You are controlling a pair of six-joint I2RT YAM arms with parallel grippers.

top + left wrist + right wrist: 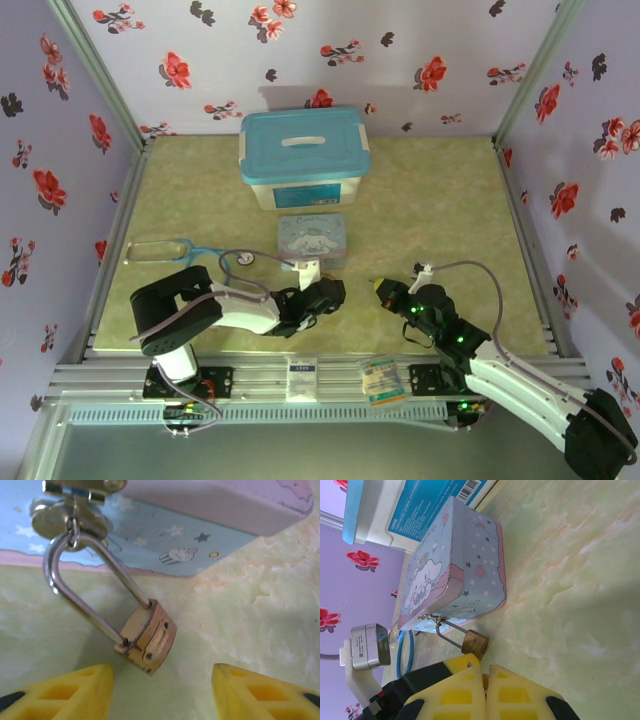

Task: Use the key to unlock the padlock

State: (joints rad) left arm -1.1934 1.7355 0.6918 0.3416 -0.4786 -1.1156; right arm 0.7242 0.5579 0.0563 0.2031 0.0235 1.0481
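The padlock (148, 639) lies on the desk (440, 200) just ahead of the left tool (162, 695), centred between its two yellow fingers (65, 692), which stand wide apart and touch nothing. The right tool (485, 685) points at the same lock from the other side, its tip still well short of the brass body. Its fingers are pressed together, and whether they pinch the key I cannot tell.

The lock is a small brass block, tilted, with one corner resting on the desk. Its long silver shackle is seated in the body at both legs and loops through the metal hasp on the front of the cartoon tin (455, 565), so lock and tin are joined.

In the top view the tin sits mid-desk with a white storage box with a blue lid (303, 155) just behind it. A stethoscope (200, 250) lies to the tin's left, near the left arm. Bare green surface stretches right of the tin to the flowered side wall. The strip between the tin and the rail at the near edge is taken up by the two tools
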